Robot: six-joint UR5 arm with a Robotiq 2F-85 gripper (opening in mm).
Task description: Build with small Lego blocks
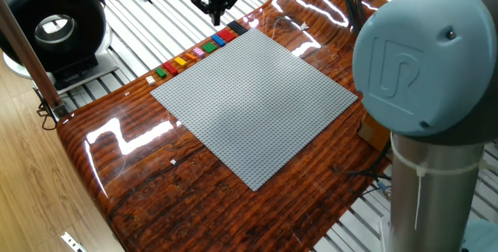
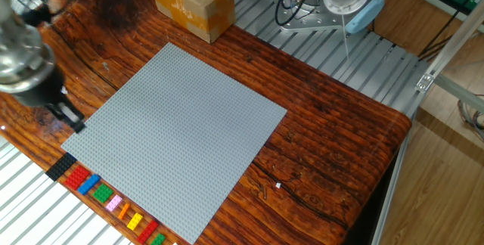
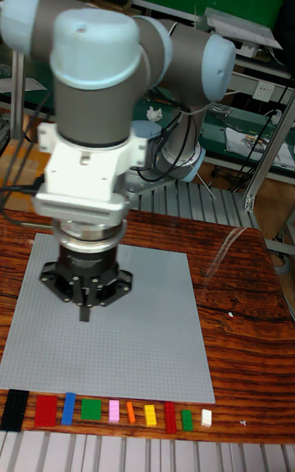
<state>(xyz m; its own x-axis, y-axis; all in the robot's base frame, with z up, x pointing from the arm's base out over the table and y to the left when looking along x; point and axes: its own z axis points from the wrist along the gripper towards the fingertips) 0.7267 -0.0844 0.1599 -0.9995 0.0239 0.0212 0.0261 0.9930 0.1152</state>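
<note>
One fixed view: the arm's blue-grey joint cap carries an embossed logo. The small Lego blocks sit in a row just beside the grey baseplate.

The other fixed view: the gripper hangs over the table, fingers pressed together, holding nothing.

Tall fixed view: the blocks are black, red, blue, green, pink, orange, yellow and white.

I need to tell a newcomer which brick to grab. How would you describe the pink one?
Find the grey baseplate; a row of bricks lies along its near edge. The pink brick sits mid-row, between a wider green brick and a thin orange one. It is the only pink piece.
</note>
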